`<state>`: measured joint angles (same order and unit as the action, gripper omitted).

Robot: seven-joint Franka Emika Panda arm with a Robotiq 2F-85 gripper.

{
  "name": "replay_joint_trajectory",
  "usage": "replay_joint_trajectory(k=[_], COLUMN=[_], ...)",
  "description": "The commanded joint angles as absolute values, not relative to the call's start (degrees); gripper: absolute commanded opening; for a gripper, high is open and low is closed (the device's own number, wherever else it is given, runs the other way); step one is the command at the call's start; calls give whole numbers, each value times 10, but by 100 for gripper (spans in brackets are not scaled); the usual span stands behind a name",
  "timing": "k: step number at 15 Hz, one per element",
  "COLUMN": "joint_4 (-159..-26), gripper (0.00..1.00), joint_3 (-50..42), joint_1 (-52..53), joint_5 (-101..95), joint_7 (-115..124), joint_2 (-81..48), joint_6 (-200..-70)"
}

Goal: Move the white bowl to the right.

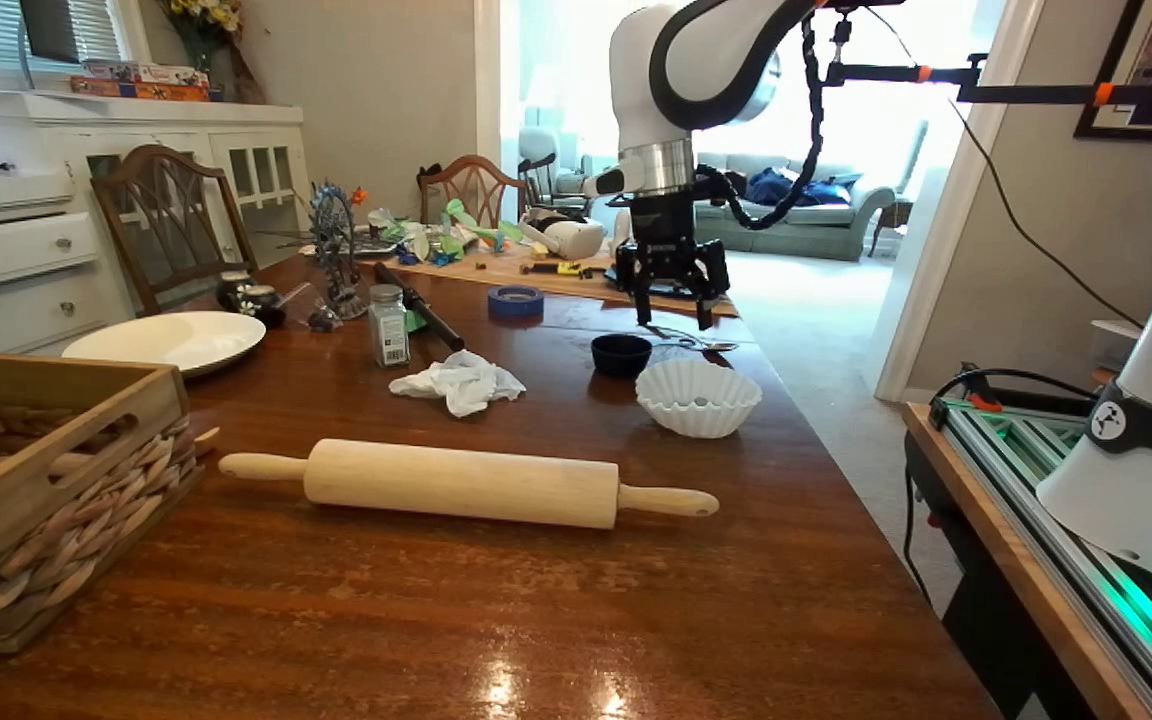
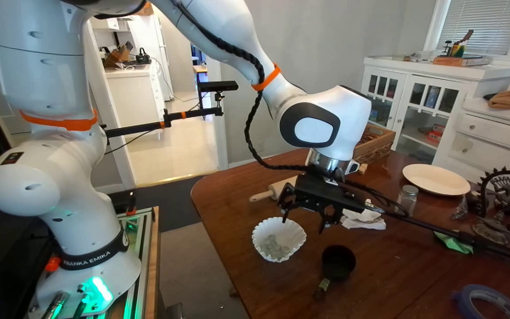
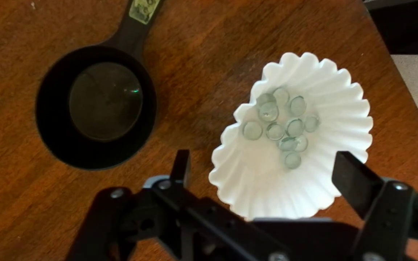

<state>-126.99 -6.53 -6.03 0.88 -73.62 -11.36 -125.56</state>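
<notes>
The white bowl (image 1: 698, 400) has a fluted, wavy rim and stands upright on the brown table near its edge. Several clear glass pebbles (image 3: 275, 130) lie inside it. The bowl also shows in an exterior view (image 2: 297, 235) and fills the middle of the wrist view (image 3: 267, 181). My gripper (image 1: 674, 318) is open and empty, above the table and apart from the bowl. In the wrist view the gripper (image 3: 264, 162) has its fingers spread to either side of the bowl's near part, with the right finger overlapping the rim in the picture.
A black measuring cup (image 3: 96, 152) stands close beside the bowl. A rolling pin (image 1: 461, 484), a crumpled white cloth (image 1: 461, 383), a glass shaker (image 1: 389, 328), blue tape (image 1: 515, 301), a white plate (image 1: 171, 340) and a wooden basket (image 1: 66, 540) are also on the table (image 1: 496, 610).
</notes>
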Motion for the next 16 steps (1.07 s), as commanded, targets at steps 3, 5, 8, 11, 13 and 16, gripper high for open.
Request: replay_joint_trajectory(k=[3, 5, 8, 11, 13, 16], joint_4=[-1248, -1241, -1239, -1233, -1229, -1223], gripper=[100, 100, 92, 76, 70, 53], joint_3=[-32, -24, -15, -8, 0, 7], joint_1=[-72, -75, -82, -92, -101, -109], joint_5=[18, 16, 18, 20, 28, 30], joint_7=[-762, -766, -782, -797, -815, -830], joint_2=[-165, -181, -199, -213, -220, -227], joint_6=[-1285, -1292, -1326, -1341, -1342, -1338])
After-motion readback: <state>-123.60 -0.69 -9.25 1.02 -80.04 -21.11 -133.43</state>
